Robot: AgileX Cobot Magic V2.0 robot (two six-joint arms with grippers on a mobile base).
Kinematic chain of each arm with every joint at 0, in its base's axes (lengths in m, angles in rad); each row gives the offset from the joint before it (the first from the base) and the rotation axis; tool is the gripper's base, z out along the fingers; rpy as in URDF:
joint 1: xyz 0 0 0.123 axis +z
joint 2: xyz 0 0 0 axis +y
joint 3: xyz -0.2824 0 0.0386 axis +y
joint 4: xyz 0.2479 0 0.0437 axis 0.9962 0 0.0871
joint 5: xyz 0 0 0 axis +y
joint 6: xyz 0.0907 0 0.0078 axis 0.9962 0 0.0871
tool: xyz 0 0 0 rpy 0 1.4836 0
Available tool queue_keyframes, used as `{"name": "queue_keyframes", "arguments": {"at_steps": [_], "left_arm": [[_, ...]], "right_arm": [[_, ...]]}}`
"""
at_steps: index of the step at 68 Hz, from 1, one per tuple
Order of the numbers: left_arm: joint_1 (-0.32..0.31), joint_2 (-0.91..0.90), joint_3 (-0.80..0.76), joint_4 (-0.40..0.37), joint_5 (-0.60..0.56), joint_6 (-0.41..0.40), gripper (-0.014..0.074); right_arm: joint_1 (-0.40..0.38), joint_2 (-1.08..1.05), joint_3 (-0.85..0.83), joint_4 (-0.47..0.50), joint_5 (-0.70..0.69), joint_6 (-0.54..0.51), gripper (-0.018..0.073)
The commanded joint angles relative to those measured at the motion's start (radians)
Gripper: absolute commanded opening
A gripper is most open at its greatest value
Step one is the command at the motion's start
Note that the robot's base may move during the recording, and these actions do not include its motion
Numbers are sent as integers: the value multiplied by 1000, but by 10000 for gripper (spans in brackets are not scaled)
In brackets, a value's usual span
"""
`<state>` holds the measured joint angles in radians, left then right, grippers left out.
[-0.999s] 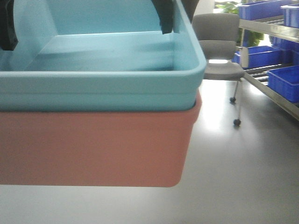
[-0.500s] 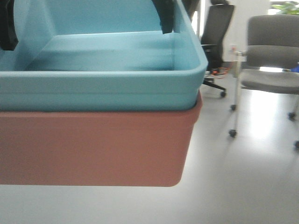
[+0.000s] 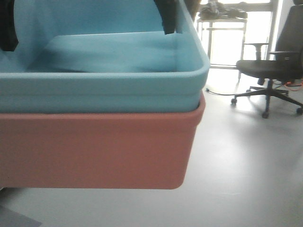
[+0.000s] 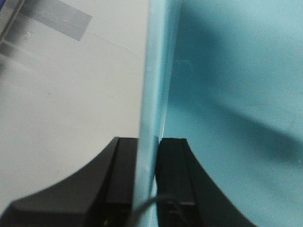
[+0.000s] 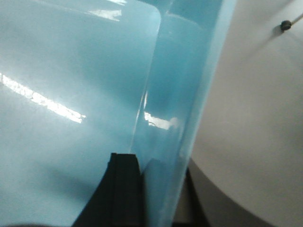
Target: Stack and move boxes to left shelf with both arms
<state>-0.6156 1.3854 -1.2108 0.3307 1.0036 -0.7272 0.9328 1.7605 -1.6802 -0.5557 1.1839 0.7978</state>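
Observation:
The turquoise box (image 3: 104, 90) sits nested inside the salmon pink box (image 3: 94, 146), and the stack hangs above the floor, filling the front view. My left gripper (image 4: 147, 156) is shut on the turquoise box's left wall (image 4: 154, 71), one black finger on each side. My right gripper (image 5: 158, 189) is shut on its right wall (image 5: 189, 94) in the same way. In the front view a dark finger of the left gripper (image 3: 6, 28) shows inside the box, and one of the right (image 3: 165, 16). Only an edge of the left shelf is in view.
A black office chair (image 3: 272, 66) on castors stands on the pale floor at the right. Behind it is a cluttered table (image 3: 222, 14) before bright windows. A grey strip (image 4: 57, 19) lies on the floor left of the boxes.
The background has swept rightward: the rack of dark blue bins and the grey chair have left the view, and a black office chair now shows. The stacked boxes stay fixed in both grips.

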Motion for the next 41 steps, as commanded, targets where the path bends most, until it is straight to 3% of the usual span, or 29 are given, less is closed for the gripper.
{"name": "queue_keyframes", "arguments": {"at_steps": [1, 41], "left_arm": [[-33, -33, -50, -92, -221, -16, -10], [-31, -33, -50, -92, -221, -16, -10]], "right_arm": [[35, -45, -41, 62, -211, -15, 55], [35, -45, -41, 62, -211, -15, 55]]}}
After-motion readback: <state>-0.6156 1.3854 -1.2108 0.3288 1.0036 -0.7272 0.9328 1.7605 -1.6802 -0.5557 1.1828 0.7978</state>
